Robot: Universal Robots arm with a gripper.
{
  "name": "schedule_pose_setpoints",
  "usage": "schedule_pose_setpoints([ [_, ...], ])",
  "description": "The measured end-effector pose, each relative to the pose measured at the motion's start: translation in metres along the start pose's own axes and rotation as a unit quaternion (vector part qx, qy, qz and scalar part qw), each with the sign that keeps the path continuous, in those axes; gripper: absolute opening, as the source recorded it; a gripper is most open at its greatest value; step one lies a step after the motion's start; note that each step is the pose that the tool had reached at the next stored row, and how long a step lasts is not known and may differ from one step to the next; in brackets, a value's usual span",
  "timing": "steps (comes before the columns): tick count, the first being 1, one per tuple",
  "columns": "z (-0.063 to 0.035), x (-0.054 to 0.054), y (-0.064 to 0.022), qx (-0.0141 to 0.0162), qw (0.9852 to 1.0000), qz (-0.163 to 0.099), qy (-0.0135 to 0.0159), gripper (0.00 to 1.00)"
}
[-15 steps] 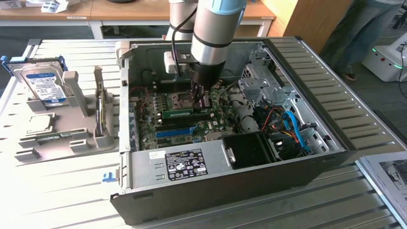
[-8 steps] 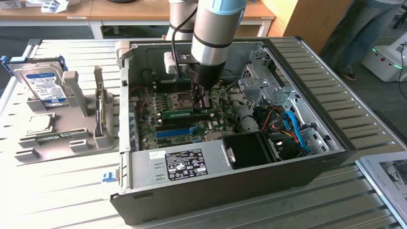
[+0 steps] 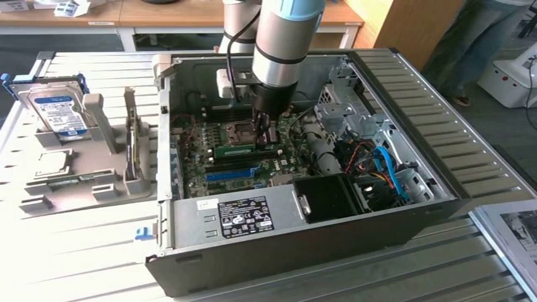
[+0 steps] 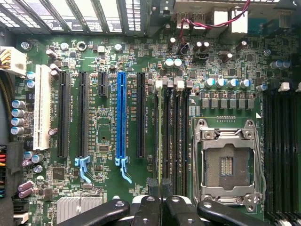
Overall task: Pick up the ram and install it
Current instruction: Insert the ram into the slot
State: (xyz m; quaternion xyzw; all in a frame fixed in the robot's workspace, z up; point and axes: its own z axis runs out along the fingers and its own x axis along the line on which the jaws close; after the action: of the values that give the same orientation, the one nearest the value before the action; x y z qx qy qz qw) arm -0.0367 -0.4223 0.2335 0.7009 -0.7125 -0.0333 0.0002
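Where arm dips into open computer case [image 3: 293, 258], exterior view: one gripper [image 3: 268, 139] down at motherboard, jaws nearly closed on one ram [image 3: 235, 150], green stick standing on edge among memory slots beside one CPU socket [image 3: 235, 131]. One blue slot [image 3: 228, 175] near ram. One hard drive [image 3: 59, 110] upright in grey holder [image 3: 84, 182], exterior view's left, well apart from case.

Wrist view: two black fingers [image 4: 148, 207] pinched close, thin ram edge between. One blue slot, one white slot [image 4: 43, 108], one CPU socket.
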Motion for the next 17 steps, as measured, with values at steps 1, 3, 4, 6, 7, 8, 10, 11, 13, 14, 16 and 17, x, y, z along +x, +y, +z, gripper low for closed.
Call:
schedule_pose_setpoints([
  [1, 0.0003, 0.0000, 0.0000, 0.0000, 1.0000, 0.000, 0.0000, 0.12],
  [3, 0.0008, 0.0000, 0.0000, 0.0000, 1.0000, 0.000, 0.0001, 0.12],
  [4, 0.0011, 0.0000, 0.0000, 0.0000, 1.0000, 0.000, 0.0001, 0.12],
  [6, 0.0015, 0.0001, -0.0001, 0.0000, 1.0000, 0.000, 0.0001, 0.12],
  [7, 0.0017, 0.0001, -0.0001, 0.0000, 1.0000, 0.000, 0.0001, 0.12],
  [8, 0.0017, 0.0001, -0.0001, 0.0000, 1.0000, 0.000, 0.0001, 0.12],
  [10, 0.0026, 0.0000, -0.0002, 0.0000, 1.0000, 0.000, 0.0001, 0.12],
  [11, 0.0033, -0.0003, -0.0002, 0.0000, 1.0000, 0.000, -0.0001, 0.12],
  [13, 0.0033, -0.0006, -0.0002, 0.0000, 1.0000, 0.000, 0.0000, 0.12],
  [14, 0.0033, -0.0008, -0.0002, 0.0000, 1.0000, 0.000, 0.0000, 0.12],
  [16, 0.0033, -0.0012, -0.0002, 0.0000, 1.0000, 0.000, 0.0000, 0.12],
  [17, 0.0033, -0.0012, -0.0002, 0.0000, 1.0000, 0.000, 0.0001, 0.12],
])
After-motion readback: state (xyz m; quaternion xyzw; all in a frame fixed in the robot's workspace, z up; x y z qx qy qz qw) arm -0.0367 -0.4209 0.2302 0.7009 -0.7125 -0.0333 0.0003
